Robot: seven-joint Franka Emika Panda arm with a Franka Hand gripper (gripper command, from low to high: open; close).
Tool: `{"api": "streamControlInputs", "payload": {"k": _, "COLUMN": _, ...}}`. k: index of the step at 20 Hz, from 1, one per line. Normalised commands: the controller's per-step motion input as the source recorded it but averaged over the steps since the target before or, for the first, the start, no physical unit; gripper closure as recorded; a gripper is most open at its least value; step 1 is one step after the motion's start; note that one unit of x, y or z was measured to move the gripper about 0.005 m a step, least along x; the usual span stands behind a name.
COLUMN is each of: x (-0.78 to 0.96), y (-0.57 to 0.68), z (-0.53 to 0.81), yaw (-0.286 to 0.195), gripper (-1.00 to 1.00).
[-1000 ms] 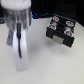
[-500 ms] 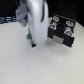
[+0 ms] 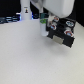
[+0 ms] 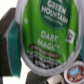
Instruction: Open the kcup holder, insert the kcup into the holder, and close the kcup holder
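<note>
Your gripper is shut tight on the kcup. The pod hangs just above the holder, by its open tray. Go down into a free slot.

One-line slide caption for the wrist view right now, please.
Wrist view: the kcup, green foil lid filling the frame, poised over the black kcup holder.

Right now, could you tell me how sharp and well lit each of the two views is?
Exterior view: small and soft, the arm smeared, the kcup holder a dark blocky shape on a bright table. Wrist view: the kcup fills the picture, its lid lettering readable but slightly blurred, the edges dark and unfocused.
</note>
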Motion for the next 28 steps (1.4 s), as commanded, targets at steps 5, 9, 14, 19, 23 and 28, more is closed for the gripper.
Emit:
{"api": "streamControlInputs", "payload": {"k": 5, "x": -0.03, "y": 0.64, "z": 0.31, "yaw": 0.02, "gripper": 1.0}}
{"api": "streamControlInputs", "payload": {"k": 9, "x": -0.1, "y": 0.6, "z": 0.11, "yaw": 0.041, "gripper": 1.0}}
{"api": "streamControlInputs", "payload": {"k": 14, "x": 0.0, "y": 0.59, "z": 0.06, "yaw": 0.057, "gripper": 1.0}}
{"api": "streamControlInputs", "payload": {"k": 19, "x": -0.04, "y": 0.54, "z": -0.01, "yaw": 0.083, "gripper": 1.0}}
{"api": "streamControlInputs", "payload": {"k": 23, "x": -0.07, "y": 0.48, "z": -0.03, "yaw": 0.097, "gripper": 1.0}}
{"api": "streamControlInputs", "payload": {"k": 28, "x": -0.21, "y": 0.42, "z": -0.05, "yaw": 0.116, "gripper": 1.0}}
